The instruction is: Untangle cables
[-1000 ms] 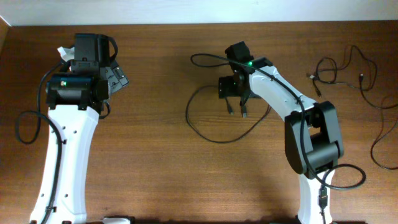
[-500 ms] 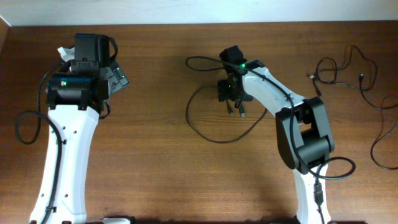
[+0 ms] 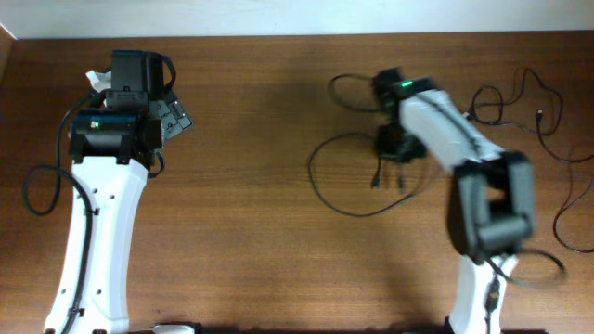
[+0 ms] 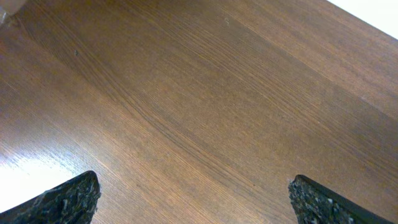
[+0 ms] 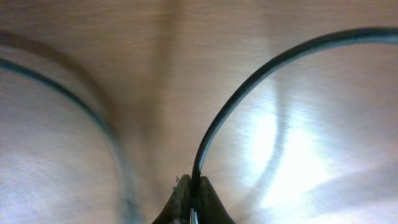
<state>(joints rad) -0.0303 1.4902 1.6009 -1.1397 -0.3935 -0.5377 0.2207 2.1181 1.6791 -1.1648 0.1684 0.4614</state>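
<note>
My right gripper [image 5: 190,200] is pinched tight on one thin black cable [image 5: 231,99], which loops out across the table [image 3: 251,241] mid-right. Left gripper [image 4: 196,198] hangs wide open, holding nothing. More cables [image 3: 520,93] lie near the right edge.

Bench [image 3: 241,186] is brown wood grain, smooth, with a satin sheen and pale glare beside the cable [image 3: 310,172]; cable is thin, black, smooth and faintly glossy; left arm [image 3: 93,232] shell is glossy white plastic; left hand [image 4: 193,202] pads [image 4: 68,200] are black, coarse and gritty.
</note>
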